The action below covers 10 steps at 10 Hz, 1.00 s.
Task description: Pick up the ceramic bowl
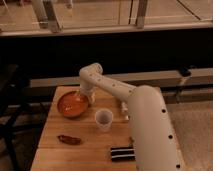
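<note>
While the arm reached across the wooden table (50,145), the gripper (82,96) hung over the right rim of the ceramic bowl (72,104); its jaws stood wide and empty; the bowl lay just below and left, beside the white cup (103,119).

Our arm (125,97) white, thick; upper segment rises large at lower right, slimmer forearm reaches up-left to bent elbow joint near top centre. From there our wrist turns straight down. Our gripper (80,98) hangs below wrist, pointing downward, left of frame centre. Jaws stand spread wide, nothing between them that we can make out. Fingertip detail not clear to us.
</note>
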{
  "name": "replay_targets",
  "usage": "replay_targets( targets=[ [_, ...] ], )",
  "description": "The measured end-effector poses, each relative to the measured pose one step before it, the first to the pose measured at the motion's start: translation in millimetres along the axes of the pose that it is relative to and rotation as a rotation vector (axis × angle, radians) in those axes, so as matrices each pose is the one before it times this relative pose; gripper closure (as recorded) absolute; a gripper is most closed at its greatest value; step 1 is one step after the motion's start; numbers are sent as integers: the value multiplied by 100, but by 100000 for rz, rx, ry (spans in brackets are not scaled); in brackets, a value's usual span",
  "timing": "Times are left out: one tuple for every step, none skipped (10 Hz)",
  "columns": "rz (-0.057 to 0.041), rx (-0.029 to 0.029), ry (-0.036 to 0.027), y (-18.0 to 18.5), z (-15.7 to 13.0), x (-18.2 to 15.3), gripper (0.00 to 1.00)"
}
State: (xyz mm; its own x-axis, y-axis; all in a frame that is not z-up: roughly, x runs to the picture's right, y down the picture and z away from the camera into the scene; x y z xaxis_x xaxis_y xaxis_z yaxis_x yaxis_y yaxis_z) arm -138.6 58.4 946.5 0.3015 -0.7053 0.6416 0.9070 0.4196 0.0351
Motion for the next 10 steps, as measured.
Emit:
replay_targets(
  targets=[
    [-172, 71, -212, 29, 45, 24, 20],
    [-187, 170, -188, -32, 18, 16, 20],
    [-196, 78, -196, 17, 10, 35, 20],
    [-105, 84, -131, -22, 0, 21, 20],
    [-100, 124, -127, -36, -9, 24, 20],
    [-120, 61, -195, -4, 18, 3, 20],
    [-71, 107, -155, -12, -14, 17, 20],
    [-104, 103, -145, -12, 52, 14, 20],
    [-42, 63, -257, 3, 8, 40, 20],
    [-117, 124, -200, -7, 83, -3, 20]
  ],
)
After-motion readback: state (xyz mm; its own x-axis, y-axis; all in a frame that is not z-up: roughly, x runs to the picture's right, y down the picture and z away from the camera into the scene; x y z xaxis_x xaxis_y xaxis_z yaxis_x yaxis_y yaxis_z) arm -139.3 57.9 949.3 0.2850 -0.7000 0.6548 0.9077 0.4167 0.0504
